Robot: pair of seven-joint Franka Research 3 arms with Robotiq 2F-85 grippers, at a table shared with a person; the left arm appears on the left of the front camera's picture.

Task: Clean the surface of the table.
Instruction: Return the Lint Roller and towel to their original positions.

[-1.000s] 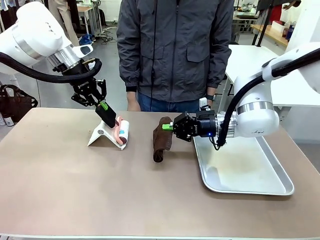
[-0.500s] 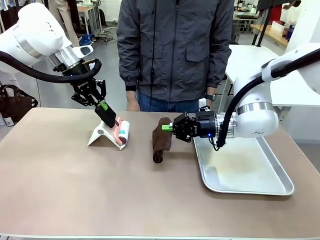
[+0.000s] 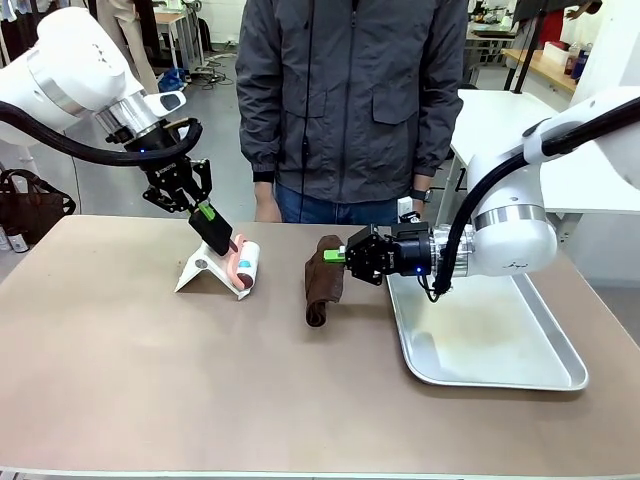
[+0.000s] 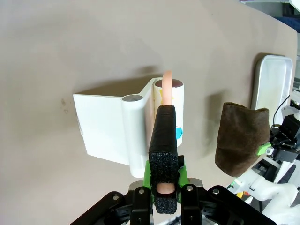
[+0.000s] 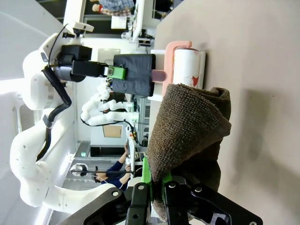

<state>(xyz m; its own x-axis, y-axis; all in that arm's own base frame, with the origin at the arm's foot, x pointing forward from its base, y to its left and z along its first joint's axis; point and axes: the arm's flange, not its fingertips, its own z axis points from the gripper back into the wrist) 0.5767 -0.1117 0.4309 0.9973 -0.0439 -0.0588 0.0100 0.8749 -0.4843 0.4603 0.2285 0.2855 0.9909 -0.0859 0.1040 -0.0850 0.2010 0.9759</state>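
The brownish-beige table (image 3: pixel 140 380) spans the front view. My left gripper (image 3: pixel 212 230) is shut on the pink handle (image 4: pixel 162 136) of a lint roller (image 3: pixel 245 265), whose white roll (image 4: pixel 174 101) lies against a white folded stand (image 3: pixel 203 272) on the table. My right gripper (image 3: pixel 337 254), pointing left above the table's middle, is shut on a brown cloth (image 3: pixel 324 280) that hangs down with its lower end clear of the tabletop. The cloth (image 5: pixel 192 136) drapes over the right gripper (image 5: pixel 154 187) in the right wrist view, with the roller (image 5: pixel 187 65) beyond it.
A shiny metal tray (image 3: pixel 520 375) lies on the table's right side, under my right arm. A person (image 3: pixel 350 100) in a dark jacket stands at the far edge, hands down. The near half of the table (image 4: pixel 56 56) is bare.
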